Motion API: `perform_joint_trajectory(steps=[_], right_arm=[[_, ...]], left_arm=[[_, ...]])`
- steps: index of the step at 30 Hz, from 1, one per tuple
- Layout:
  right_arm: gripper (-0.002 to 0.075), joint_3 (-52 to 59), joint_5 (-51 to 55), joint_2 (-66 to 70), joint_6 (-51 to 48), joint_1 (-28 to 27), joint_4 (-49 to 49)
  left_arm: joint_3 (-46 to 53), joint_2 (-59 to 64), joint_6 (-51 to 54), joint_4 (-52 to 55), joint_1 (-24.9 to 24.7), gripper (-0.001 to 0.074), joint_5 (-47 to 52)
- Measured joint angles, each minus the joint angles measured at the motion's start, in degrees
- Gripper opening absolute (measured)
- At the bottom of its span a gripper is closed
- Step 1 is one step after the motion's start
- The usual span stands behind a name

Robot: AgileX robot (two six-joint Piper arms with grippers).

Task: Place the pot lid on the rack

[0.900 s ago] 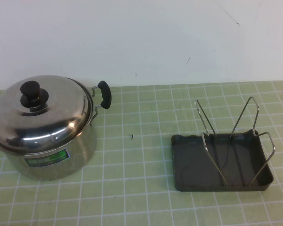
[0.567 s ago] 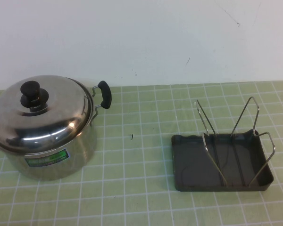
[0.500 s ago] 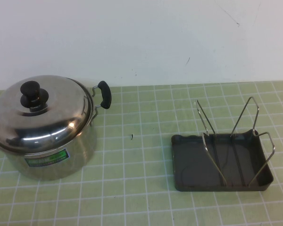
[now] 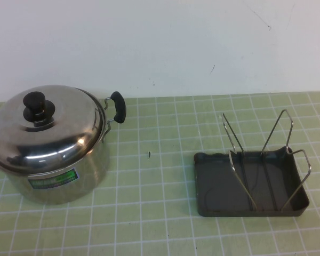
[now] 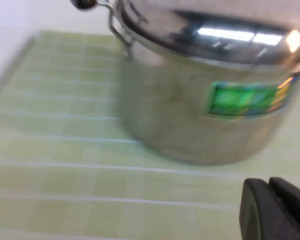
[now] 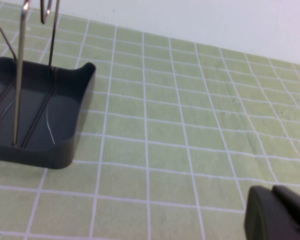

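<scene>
The pot lid [image 4: 45,128], shiny and domed with a black knob [image 4: 36,102], sits on the steel pot [image 4: 58,178] at the table's left. Its rim also shows in the left wrist view [image 5: 215,35]. The rack [image 4: 252,184], a dark grey tray with silver wire loops, stands at the right and also shows in the right wrist view [image 6: 40,125]. Neither arm shows in the high view. My left gripper [image 5: 270,205] is shut and empty, low beside the pot. My right gripper [image 6: 275,210] is shut and empty, low over the mat beside the rack.
A green mat with a white grid [image 4: 160,176] covers the table. A white wall [image 4: 160,42] stands behind. The pot's black side handle [image 4: 118,105] sticks out toward the middle. A small dark speck [image 4: 148,155] lies between pot and rack.
</scene>
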Motion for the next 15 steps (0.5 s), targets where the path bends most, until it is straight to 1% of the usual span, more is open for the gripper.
perform_joint_trajectory(steps=[1,3,4,6,9,13,15], right_arm=[[-0.0001,0.0,0.0,0.0,0.0,0.0,0.0],[-0.0001,0.0,0.0,0.0,0.0,0.0,0.0],[-0.0001,0.0,0.0,0.0,0.0,0.0,0.0],[-0.0001,0.0,0.0,0.0,0.0,0.0,0.0],[-0.0001,0.0,0.0,0.0,0.0,0.0,0.0],[-0.0001,0.0,0.0,0.0,0.0,0.0,0.0],[-0.0001,0.0,0.0,0.0,0.0,0.0,0.0]], left_arm=[[0.0,0.0,-1.74,-3.72,0.0,-0.0003,-0.59],[0.11,0.0,-7.32,-14.38,-0.12,-0.0003,-1.33],[0.11,0.0,-8.92,-19.55,-0.24,-0.0003,-1.78],[0.11,0.0,-10.43,-26.19,-0.49,-0.0003,-3.87],[0.11,0.0,-11.41,-29.41,-0.55,-0.0003,-6.89],[0.11,0.0,-11.41,-30.39,-0.55,-0.0003,-11.75],[0.11,0.0,-10.6,-30.65,-0.55,-0.0003,-12.56]])
